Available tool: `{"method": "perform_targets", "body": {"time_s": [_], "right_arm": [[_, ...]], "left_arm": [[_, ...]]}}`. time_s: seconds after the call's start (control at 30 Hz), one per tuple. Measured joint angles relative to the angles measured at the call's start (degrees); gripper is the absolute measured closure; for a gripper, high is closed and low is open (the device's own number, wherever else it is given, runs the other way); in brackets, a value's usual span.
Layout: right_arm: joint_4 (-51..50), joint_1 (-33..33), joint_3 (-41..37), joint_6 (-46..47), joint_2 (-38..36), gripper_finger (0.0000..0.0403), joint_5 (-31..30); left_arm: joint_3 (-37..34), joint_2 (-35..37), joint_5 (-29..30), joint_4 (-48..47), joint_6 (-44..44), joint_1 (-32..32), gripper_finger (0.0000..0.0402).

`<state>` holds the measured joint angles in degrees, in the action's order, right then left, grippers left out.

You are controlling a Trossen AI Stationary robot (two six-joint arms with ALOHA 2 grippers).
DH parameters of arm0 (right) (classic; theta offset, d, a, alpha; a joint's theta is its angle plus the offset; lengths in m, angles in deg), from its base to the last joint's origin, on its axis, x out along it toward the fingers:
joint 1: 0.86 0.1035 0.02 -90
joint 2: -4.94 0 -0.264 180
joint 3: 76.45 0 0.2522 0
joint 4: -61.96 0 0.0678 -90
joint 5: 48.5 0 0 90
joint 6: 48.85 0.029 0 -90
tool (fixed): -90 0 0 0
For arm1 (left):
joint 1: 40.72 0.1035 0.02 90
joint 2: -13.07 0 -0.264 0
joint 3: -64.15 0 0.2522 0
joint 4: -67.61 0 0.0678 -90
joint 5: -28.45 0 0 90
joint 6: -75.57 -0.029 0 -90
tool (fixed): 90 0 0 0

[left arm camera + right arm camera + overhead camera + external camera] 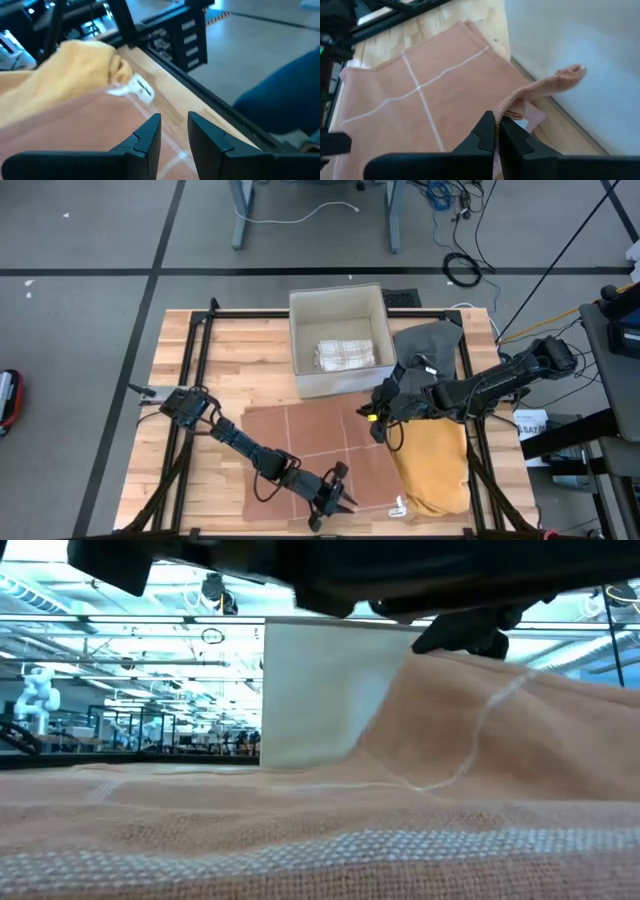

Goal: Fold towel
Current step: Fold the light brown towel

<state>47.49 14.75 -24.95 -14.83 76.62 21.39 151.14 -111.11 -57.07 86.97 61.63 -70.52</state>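
Observation:
A salmon towel (310,450) with white lines lies spread on the wooden table. My right gripper (378,417) is at the towel's far right corner, beside the white box, and is shut on the towel's edge (497,131). In the low view the towel (480,740) slopes up toward that gripper (460,635). My left gripper (338,492) is over the towel's near right part, by the table's near edge. Its fingers (172,132) stand apart with nothing between them. They do not touch the cloth (75,135). My right gripper pinches the towel's hemmed edge (507,107) between its two fingers, close to the far right corner. The fingers slant down from the table's right side. The corner (572,75) is lifted off the wood and flops free beyond the fingers. The remainder of the towel lies flat.
A white box (300,330) holding a folded checked towel (345,355) stands at the far middle, just behind the lifted corner. A grey cloth (430,345) and a yellow towel (435,465) lie on the right. Black frame rails (190,380) border the table.

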Motion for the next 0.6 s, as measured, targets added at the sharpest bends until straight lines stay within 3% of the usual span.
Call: {"method": "perform_targets", "body": {"time_s": [0.1,0.37,0.6], "right_arm": [[-0.24,-0.38,0.0,-0.27,0.02,0.0403,1.0],[-0.98,-2.14,0.0,-2.94,0.02,0.0403,2.52],[-5.11,-2.15,0.0,-6.14,0.02,0.0396,4.35]], "left_arm": [[0.0,0.0,0.03,0.52,1.68,0.75,0.0299],[0.0,0.0,-0.18,-8.93,6.14,0.91,0.0299],[0.17,0.14,-0.07,-23.86,10.6,0.88,0.0299]]}}
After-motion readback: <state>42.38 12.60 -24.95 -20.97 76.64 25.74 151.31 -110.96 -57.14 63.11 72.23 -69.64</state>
